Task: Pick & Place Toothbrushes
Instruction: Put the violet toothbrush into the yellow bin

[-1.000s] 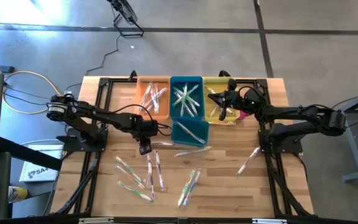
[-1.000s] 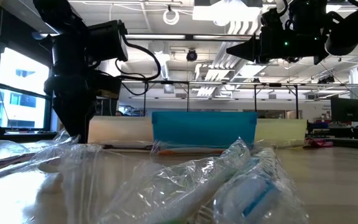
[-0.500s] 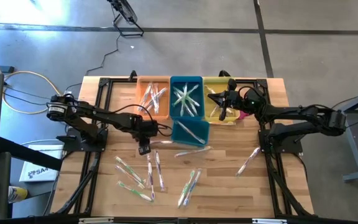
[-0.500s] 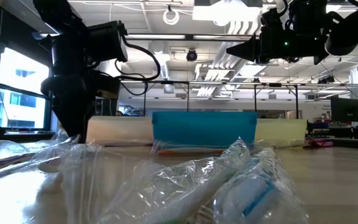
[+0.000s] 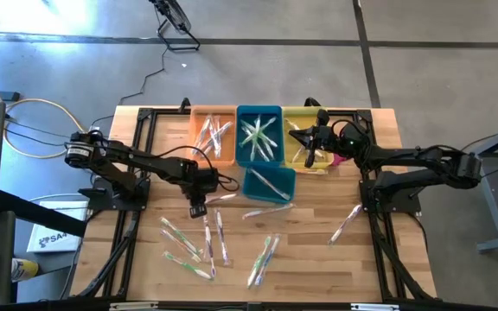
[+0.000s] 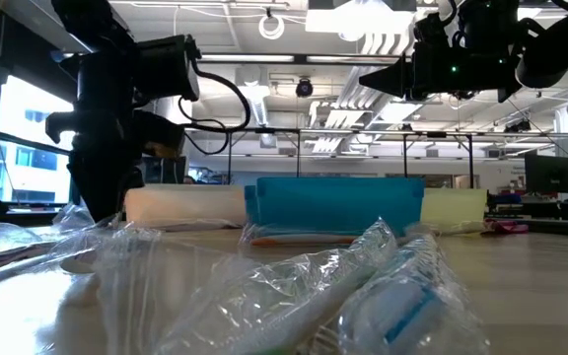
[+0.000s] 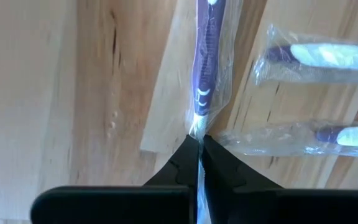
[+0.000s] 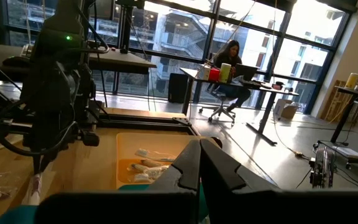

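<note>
Toothbrushes (image 5: 199, 250) in clear shiny wrappers lie scattered near the wooden table's (image 5: 387, 259) front edge, high view. Left gripper (image 5: 196, 210) works among them. Left wrist view: its jaws are clenched on a purple-handled toothbrush's wrapper (image 7: 205, 74). Right gripper (image 5: 298, 136), clenched empty, hangs over the yellow bin (image 5: 297, 117).

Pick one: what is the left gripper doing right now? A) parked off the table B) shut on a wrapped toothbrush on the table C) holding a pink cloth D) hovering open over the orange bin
B: the left gripper is shut on the wrapper end of a purple-handled toothbrush over the table.
</note>
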Robot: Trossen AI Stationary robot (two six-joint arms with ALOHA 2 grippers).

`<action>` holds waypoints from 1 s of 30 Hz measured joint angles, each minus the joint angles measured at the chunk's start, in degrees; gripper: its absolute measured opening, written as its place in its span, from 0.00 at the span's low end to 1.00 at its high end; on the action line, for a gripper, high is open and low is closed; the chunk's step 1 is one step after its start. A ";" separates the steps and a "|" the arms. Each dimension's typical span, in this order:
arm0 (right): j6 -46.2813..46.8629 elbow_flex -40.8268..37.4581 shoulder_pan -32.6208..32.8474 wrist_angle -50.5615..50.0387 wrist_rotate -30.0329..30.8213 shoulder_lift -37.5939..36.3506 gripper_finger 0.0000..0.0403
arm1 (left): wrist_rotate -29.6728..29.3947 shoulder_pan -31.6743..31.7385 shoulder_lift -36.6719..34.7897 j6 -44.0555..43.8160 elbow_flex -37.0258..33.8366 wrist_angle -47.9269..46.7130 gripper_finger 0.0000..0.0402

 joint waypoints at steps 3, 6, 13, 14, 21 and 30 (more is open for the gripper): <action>0.00 0.00 0.00 -0.05 -0.02 0.00 0.01 | -0.01 0.00 0.00 -0.01 0.00 -0.92 0.00; 0.00 0.00 0.00 -0.22 -0.02 0.00 0.01 | -0.03 0.13 0.00 -1.06 -0.01 -1.04 0.00; 0.00 0.00 0.02 -0.44 0.00 0.00 0.01 | -0.25 0.13 -0.02 -3.58 0.01 -2.57 0.00; 0.00 0.00 0.02 -0.44 -0.02 0.00 0.01 | -0.30 0.13 -0.02 -3.62 -0.01 -2.57 0.00; 0.00 0.00 0.00 -0.43 -0.02 0.00 0.01 | -2.28 0.13 -0.04 -6.85 0.00 -2.44 0.00; 0.00 0.00 0.02 -0.42 0.00 0.00 0.01 | -6.57 0.17 -1.01 -9.51 -0.16 2.51 0.00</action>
